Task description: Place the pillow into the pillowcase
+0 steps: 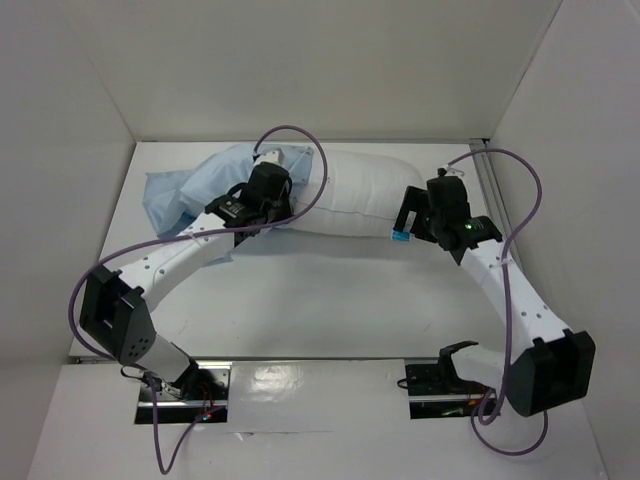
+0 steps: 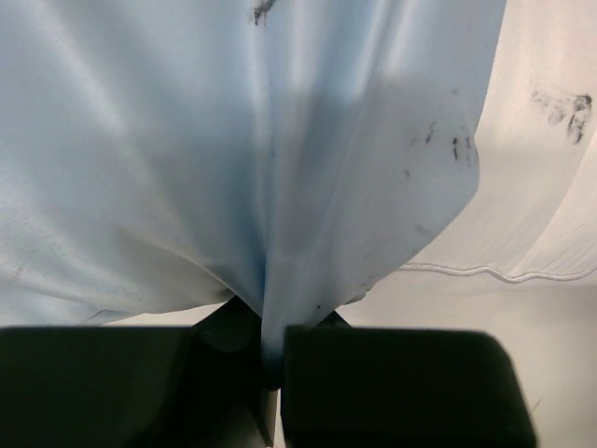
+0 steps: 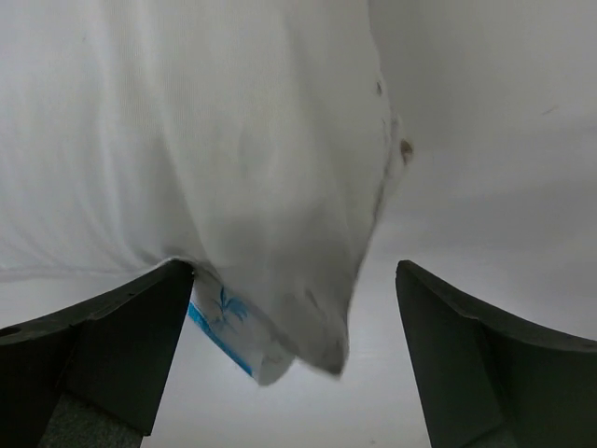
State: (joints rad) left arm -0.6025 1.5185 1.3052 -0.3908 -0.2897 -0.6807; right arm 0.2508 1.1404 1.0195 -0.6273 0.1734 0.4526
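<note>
Left gripper (image 2: pixel 270 359) jaws nearly closed, pinching a fold of the pillowcase (image 2: pixel 177 159); cloth fans outward from the pinch. Right gripper (image 3: pixel 294 303) jaws wide apart, gripping nothing, straddling the pillow (image 3: pixel 224 131) corner bearing the blue tag (image 3: pixel 224 325). Pillow lies along far side of table (image 1: pixel 330 300), pillowcase bunched at its left end.

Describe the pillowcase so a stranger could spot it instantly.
On the white table, look to the far left end of the long white pillow. The pillowcase is the thin, wrinkled cloth bunched there, pinched by the left gripper. Alone among the white things, it is light blue with small dark specks.
</note>
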